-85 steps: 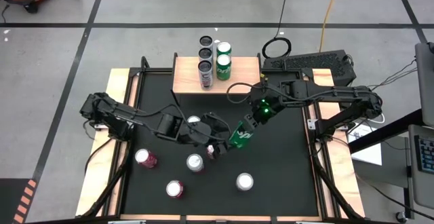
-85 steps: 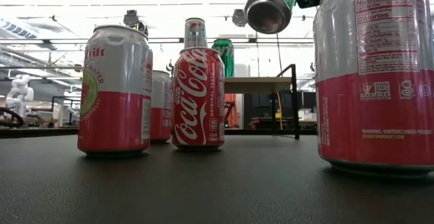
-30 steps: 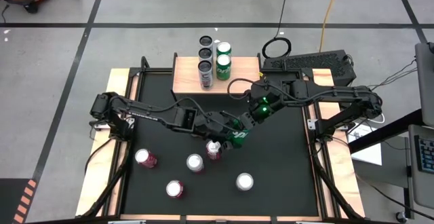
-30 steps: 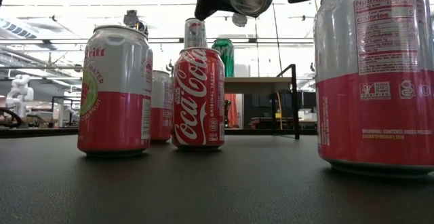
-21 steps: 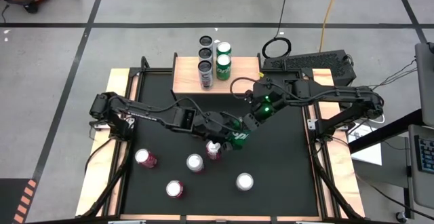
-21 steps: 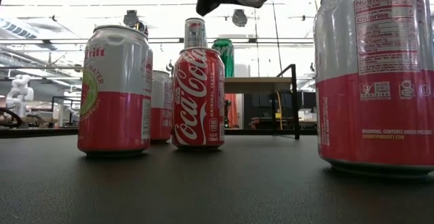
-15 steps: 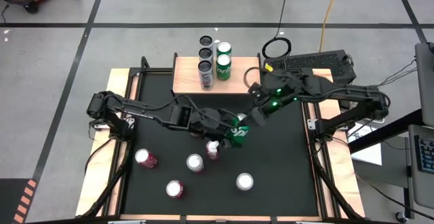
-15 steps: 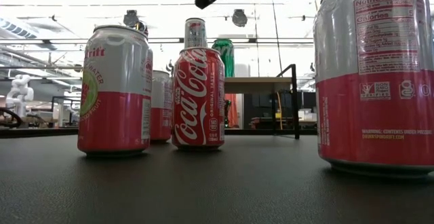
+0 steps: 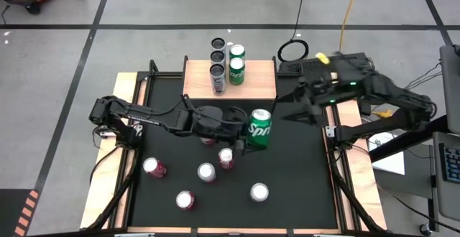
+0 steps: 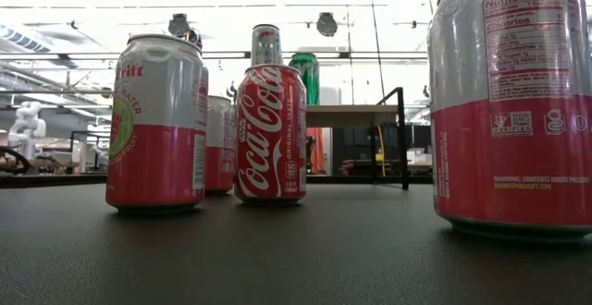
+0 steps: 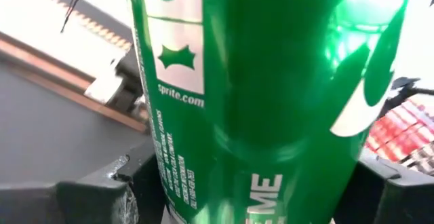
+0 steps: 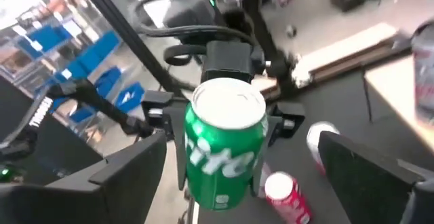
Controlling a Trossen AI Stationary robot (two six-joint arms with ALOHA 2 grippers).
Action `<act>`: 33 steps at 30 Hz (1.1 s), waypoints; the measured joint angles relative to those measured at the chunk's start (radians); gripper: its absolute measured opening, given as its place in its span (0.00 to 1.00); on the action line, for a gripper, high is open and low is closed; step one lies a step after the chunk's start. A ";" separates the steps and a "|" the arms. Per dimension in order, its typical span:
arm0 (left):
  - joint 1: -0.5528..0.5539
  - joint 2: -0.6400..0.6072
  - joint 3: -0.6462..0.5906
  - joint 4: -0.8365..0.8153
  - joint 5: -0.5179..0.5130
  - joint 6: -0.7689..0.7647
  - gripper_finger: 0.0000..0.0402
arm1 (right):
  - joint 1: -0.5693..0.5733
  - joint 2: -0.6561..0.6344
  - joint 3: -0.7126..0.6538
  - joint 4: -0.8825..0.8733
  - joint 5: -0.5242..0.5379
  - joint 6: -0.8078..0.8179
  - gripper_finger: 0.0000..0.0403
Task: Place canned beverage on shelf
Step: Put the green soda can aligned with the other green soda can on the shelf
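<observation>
A green Sprite can (image 9: 259, 131) is held over the middle of the black table by my left gripper (image 9: 243, 131), which is shut on it. The can fills the left wrist view (image 11: 258, 95) and also shows in the right wrist view (image 12: 224, 149). My right gripper (image 9: 286, 113) is open and empty, to the can's right and apart from it. The shelf (image 9: 264, 79), a light-wood board at the table's far edge, carries several upright cans (image 9: 218, 70). Neither gripper shows in the low view. My left gripper pinches the can's side wall (image 12: 193, 149) between its two fingers (image 11: 95, 190), one on each side, about mid-height. The fingers come level from the table's left. The can is roughly upright, top up, lifted clear of the table.
Several cans stand on the table's near half: pink-and-white ones (image 9: 154, 167), (image 9: 185, 200), silver-topped ones (image 9: 206, 172), (image 9: 259, 192) and a red cola can (image 10: 270, 134) just below my left gripper. Wooden strips (image 9: 129, 122) line the table's sides.
My right gripper has let go of the Sprite can and drawn back toward the table's right edge. My left gripper has closed in on the can, taken hold and lifted it up out of the low view. The can has come from tilted to roughly upright.
</observation>
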 joint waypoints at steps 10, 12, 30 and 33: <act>0.018 -0.001 0.000 0.251 0.053 -0.001 0.74 | 0.000 -0.034 0.000 0.121 0.066 0.103 0.89; 0.017 -0.001 0.000 0.295 0.081 0.001 0.74 | 0.000 -0.014 0.000 0.155 0.036 0.092 0.89; 0.017 -0.002 0.000 0.265 0.140 0.018 0.73 | 0.000 0.144 -0.001 0.320 -0.199 0.143 0.92; 0.018 -0.002 0.000 0.260 0.136 0.018 0.73 | 0.000 0.155 -0.001 0.337 -0.225 0.168 0.96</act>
